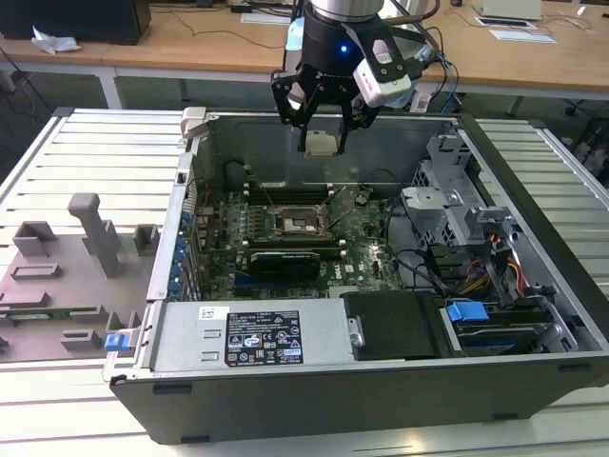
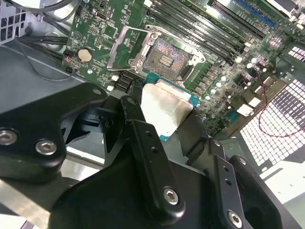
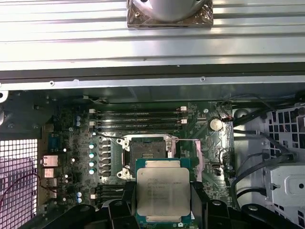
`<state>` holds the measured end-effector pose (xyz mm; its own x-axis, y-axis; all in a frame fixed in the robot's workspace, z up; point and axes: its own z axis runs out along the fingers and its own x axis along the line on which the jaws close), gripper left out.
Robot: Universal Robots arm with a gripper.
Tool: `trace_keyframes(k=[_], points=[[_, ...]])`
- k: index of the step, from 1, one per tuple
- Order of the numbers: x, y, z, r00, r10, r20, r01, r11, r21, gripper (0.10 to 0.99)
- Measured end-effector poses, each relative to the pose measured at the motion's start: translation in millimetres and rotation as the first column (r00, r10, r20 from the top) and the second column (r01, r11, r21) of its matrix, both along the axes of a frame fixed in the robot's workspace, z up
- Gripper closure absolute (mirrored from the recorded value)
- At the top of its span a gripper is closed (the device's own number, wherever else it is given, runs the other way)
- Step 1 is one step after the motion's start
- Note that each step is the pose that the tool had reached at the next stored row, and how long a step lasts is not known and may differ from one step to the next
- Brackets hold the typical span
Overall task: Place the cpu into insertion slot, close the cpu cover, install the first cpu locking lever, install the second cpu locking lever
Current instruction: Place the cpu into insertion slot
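My gripper (image 1: 322,131) hangs above the open computer case, shut on the cpu (image 1: 322,145), a small pale silvery square. Both wrist views show the cpu (image 2: 164,107) (image 3: 162,191) clamped by its edges between the black fingers (image 2: 143,138), metal top in view. The insertion slot (image 1: 297,224) lies below on the green motherboard, a dark square socket with a grey rim. In the second wrist view the slot (image 2: 167,59) is bare, and the cpu cover (image 2: 125,47) is swung open beside it. The slot (image 3: 147,145) sits just beyond the held cpu in the first wrist view.
The black case walls (image 1: 533,171) ring the motherboard. A power supply (image 1: 252,338) fills the near side and a grey drive cage (image 1: 457,205) with cables stands at the exterior view's right. Memory slots (image 3: 138,117) run beside the socket. A grey fixture tray (image 1: 67,267) lies outside, on the left.
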<state>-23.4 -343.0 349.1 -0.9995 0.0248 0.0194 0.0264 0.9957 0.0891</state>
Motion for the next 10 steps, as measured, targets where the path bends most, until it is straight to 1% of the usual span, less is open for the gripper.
trace_keyframes(k=[10], points=[[0.0,0.0,-4.6,1.0000,0.000,0.0001,0.000,1.0000,0.000,0.541]])
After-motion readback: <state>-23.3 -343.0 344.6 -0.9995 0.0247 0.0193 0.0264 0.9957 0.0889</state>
